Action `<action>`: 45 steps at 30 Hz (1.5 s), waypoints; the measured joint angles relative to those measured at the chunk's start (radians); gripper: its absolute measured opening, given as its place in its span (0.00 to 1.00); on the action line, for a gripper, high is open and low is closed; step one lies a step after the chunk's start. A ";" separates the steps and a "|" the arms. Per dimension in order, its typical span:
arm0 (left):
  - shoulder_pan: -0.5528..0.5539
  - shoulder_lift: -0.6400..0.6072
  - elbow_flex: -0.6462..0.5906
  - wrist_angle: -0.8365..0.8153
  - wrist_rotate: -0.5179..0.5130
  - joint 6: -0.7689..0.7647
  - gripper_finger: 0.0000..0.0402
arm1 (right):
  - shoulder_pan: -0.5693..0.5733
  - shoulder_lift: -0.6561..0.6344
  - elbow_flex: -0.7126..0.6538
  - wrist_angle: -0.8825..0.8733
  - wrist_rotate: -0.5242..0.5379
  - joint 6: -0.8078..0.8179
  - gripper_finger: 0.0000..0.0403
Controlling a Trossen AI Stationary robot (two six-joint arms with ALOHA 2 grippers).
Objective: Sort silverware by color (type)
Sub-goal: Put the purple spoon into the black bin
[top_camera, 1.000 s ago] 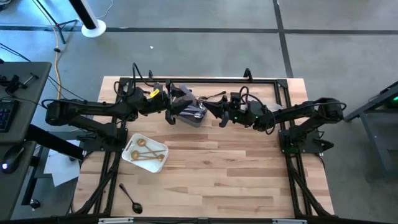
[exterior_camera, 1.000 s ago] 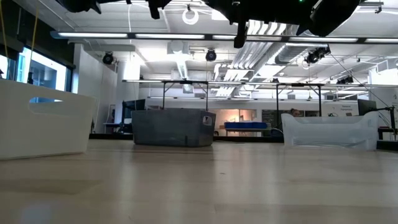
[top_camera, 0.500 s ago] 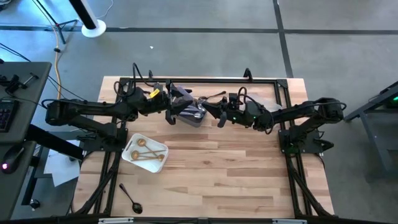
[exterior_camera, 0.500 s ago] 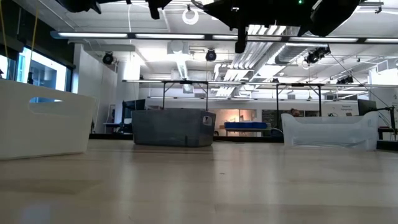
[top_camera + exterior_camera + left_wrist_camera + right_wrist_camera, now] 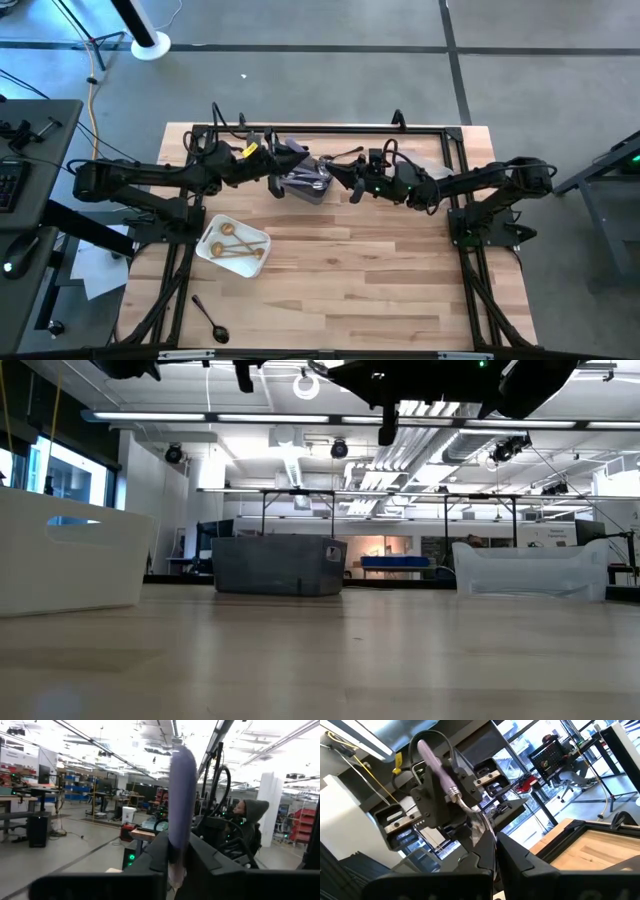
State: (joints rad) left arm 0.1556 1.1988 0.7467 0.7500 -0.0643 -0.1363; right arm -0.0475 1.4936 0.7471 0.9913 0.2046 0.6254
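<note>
A piece of silverware with a lilac handle (image 5: 433, 761) and a shiny metal front end is held in the air between both arms, above the grey bin (image 5: 308, 187). My left gripper (image 5: 295, 160) is shut on it from the table's left. My right gripper (image 5: 340, 174) is shut on it from the right. A white tray (image 5: 258, 240) near the left edge holds gold spoons (image 5: 228, 232). A black spoon (image 5: 211, 319) lies flat on the table at the near left. My left gripper pinches the lilac handle's lower part (image 5: 177, 845) between its two fingers. The fingers lie roughly level, coming from the table's left, across the handle. The handle's free end (image 5: 181, 765) stands up above the fingers, clear of the bin. My right gripper pinches the shiny metal end (image 5: 482, 832) between its two fingers, coming from the table's right, slightly upward. The lilac handle slants away beyond the fingertips toward the left gripper. The fingers hide whether that end is a spoon bowl or tines.
More shiny silverware (image 5: 318, 184) lies in the grey bin. A clear tub (image 5: 530, 572) stands at the far right and the bin (image 5: 280, 565) at the far middle. Black frame rails (image 5: 330, 128) run along the table's edges. Bare wood (image 5: 350, 270) fills the near half.
My left gripper has shut on the lilac handle: its fingers stood apart on either side a second ago and now meet on it. Both arms have stayed where they were above the grey bin, and my right gripper has kept its hold.
</note>
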 joint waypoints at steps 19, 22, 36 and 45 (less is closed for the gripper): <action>0.001 0.000 0.000 -0.031 -0.032 -0.045 0.05 | -0.038 0.000 0.000 -0.017 -0.066 0.112 0.18; 0.001 0.000 0.000 -0.032 -0.042 -0.045 0.05 | -0.046 0.000 0.000 -0.021 -0.066 0.110 0.33; 0.008 -0.077 0.000 -0.126 -0.121 -0.034 0.05 | -0.167 -0.055 0.000 -0.112 -0.197 0.148 0.68; 0.009 -0.241 0.000 -0.378 -0.210 -0.031 0.05 | -0.240 -0.293 0.000 -0.498 -0.206 0.004 0.68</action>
State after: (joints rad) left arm 0.1650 0.9577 0.7467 0.3723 -0.2744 -0.1669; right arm -0.2875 1.2003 0.7469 0.4936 -0.0013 0.6289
